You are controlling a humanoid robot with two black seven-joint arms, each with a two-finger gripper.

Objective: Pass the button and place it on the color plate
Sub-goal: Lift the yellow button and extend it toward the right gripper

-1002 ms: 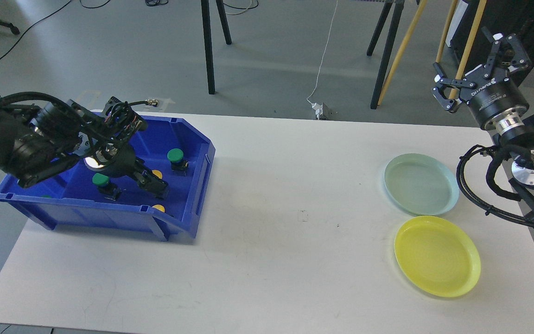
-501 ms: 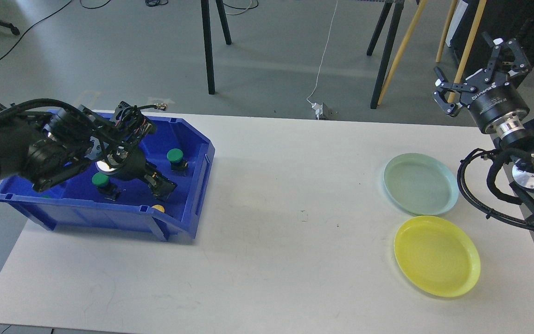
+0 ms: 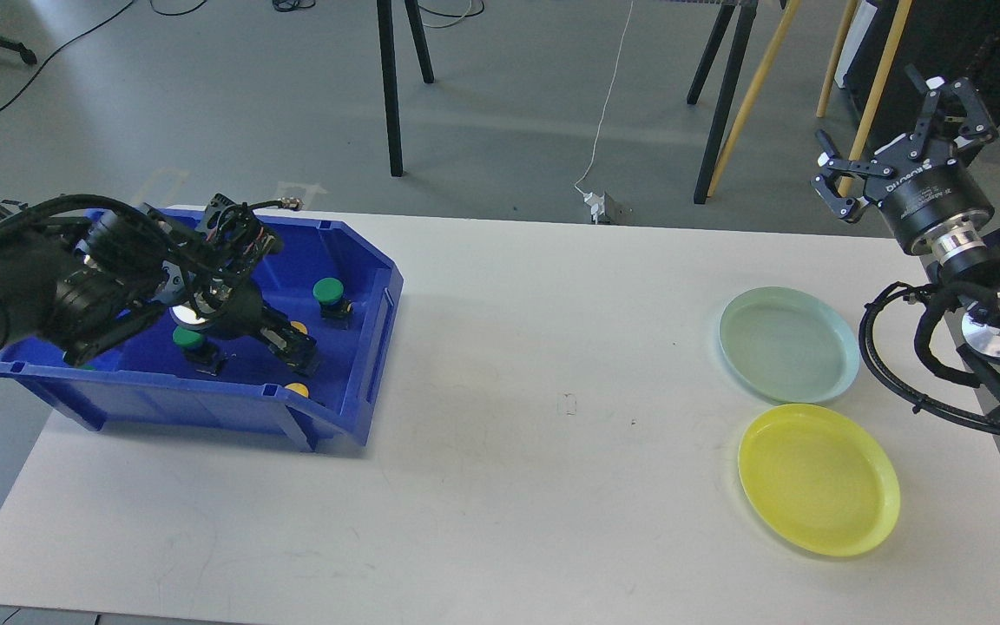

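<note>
Reaching into the blue bin [image 3: 361, 347] at the far left corner of the counter [image 3: 500, 451]: left hand [image 3: 292, 347], low among the buttons. Dark and seen partly end-on there, so cannot tell how far open, nor whether anything is between the fingers. A yellow button [image 3: 295, 327] showing just beside the fingers, touching or not cannot tell. Another yellow button [image 3: 297, 390] close to the near wall of the bin, half hidden by the rim. Two green buttons inside too: one [image 3: 327, 291] toward the right wall, upright on its black base, clear of the hand; the other [image 3: 189, 338] more to the left, under the wrist of the left arm.

Raised beyond the far right corner of the counter: right hand [image 3: 899, 130], fingers spread wide apart, holding nothing, pointing up and away.

Lying near the right edge of the counter: two plates, both bare. Pale green plate [image 3: 788, 345] farther back, yellow plate [image 3: 819, 479] nearer to the front, just beside each other with no gap to be seen. Well apart from the bin, with wide white counter between.

Standing on the grey floor behind the counter: black tripod legs [image 3: 391, 87] and a white cable [image 3: 606, 113].
</note>
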